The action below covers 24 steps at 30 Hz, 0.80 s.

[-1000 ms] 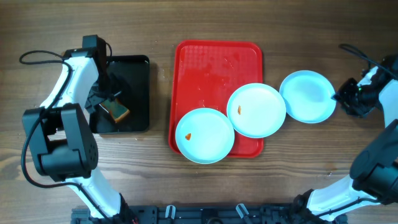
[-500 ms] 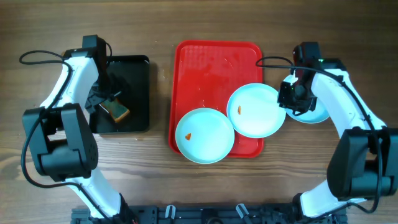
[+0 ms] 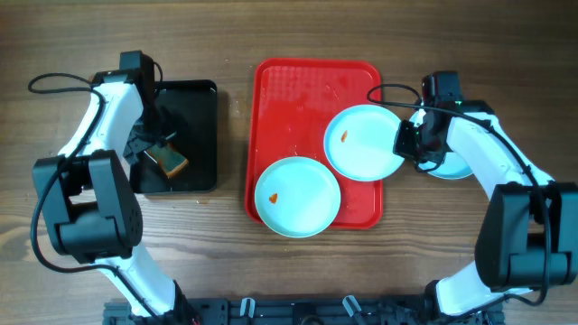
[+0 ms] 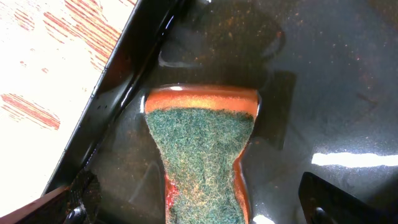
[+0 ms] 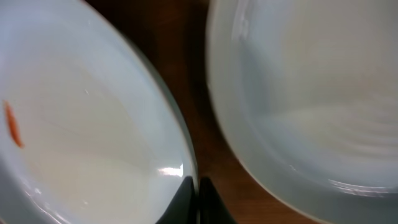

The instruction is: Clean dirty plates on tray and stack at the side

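Observation:
The red tray (image 3: 298, 90) lies mid-table. A pale blue plate (image 3: 296, 196) with an orange smear rests on its front left corner. My right gripper (image 3: 404, 142) is shut on the right rim of a second smeared plate (image 3: 361, 142), lifted and tilted over the tray's right edge; the wrist view shows the fingers (image 5: 198, 190) pinching that rim (image 5: 74, 124). A third plate (image 3: 456, 162) (image 5: 311, 93) lies on the wood under my right arm, mostly hidden. My left gripper (image 3: 161, 144) (image 4: 199, 208) is open around a green-topped orange sponge (image 3: 170, 161) (image 4: 202, 155).
A black tray (image 3: 194, 99) (image 4: 348, 74) holding the sponge stands at the left, wet inside. Wooden tabletop (image 3: 226, 262) lies all around. A black cable (image 3: 54, 83) loops by the left arm.
My right arm swung in from the far right to the upper plate, closed on its rim, then lifted and shifted it left and up. The left arm has not moved.

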Each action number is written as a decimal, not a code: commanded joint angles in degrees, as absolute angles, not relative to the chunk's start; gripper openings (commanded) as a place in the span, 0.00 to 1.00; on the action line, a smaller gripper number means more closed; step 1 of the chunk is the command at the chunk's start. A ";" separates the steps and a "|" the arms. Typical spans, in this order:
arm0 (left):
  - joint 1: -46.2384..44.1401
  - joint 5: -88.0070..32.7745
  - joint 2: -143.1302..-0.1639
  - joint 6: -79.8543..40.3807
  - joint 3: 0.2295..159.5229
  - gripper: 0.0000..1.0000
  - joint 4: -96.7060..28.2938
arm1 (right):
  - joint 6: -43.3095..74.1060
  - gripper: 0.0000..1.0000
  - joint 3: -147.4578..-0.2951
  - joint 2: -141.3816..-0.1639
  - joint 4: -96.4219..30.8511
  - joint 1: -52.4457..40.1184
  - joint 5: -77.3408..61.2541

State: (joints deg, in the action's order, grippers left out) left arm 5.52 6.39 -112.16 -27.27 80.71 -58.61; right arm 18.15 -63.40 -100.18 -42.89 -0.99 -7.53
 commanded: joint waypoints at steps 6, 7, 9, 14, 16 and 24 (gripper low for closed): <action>5.37 7.11 -111.59 -27.20 80.73 1.00 -58.46 | 10.46 0.04 -66.78 -99.59 -31.51 -3.92 -16.78; 5.37 7.11 -111.59 -27.20 80.73 1.00 -58.46 | 9.39 0.04 -66.78 -99.83 -29.10 -5.10 -16.80; 5.37 7.11 -111.59 -27.20 80.73 1.00 -58.46 | 9.06 0.04 -66.78 -100.49 -25.74 -7.03 -16.80; 5.37 7.11 -111.59 -27.20 80.73 1.00 -58.46 | 9.52 0.04 -66.78 -104.99 -18.59 -12.19 -16.25; 5.37 7.11 -111.59 -27.20 80.73 1.00 -58.46 | 12.03 0.04 -66.78 -107.00 -17.04 -13.28 -13.13; 5.37 7.11 -111.59 -27.20 80.73 1.00 -58.46 | 10.44 0.49 -67.64 -103.35 -16.45 -13.32 -15.70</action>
State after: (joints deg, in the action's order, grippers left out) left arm 5.52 6.39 -112.16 -27.27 80.71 -58.61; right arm 11.09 -66.08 -106.76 -15.25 -13.37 -14.61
